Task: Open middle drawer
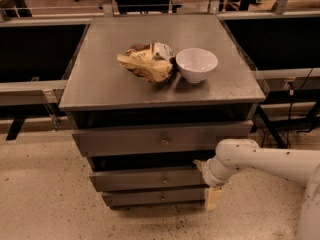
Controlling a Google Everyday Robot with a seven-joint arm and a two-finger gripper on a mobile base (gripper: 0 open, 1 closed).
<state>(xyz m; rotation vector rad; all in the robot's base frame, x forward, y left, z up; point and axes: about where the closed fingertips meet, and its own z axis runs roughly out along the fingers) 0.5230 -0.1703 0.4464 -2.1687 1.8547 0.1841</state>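
Middle drawer sat between the top drawer and bottom drawer in the front of the grey table, its small knob centred on the front. The white arm reached in from the right. The tool hung low at the right end of the middle and bottom drawers, well clear of the knob. It was fully open. On the table, a crumpled bag lay touching a white bowl.
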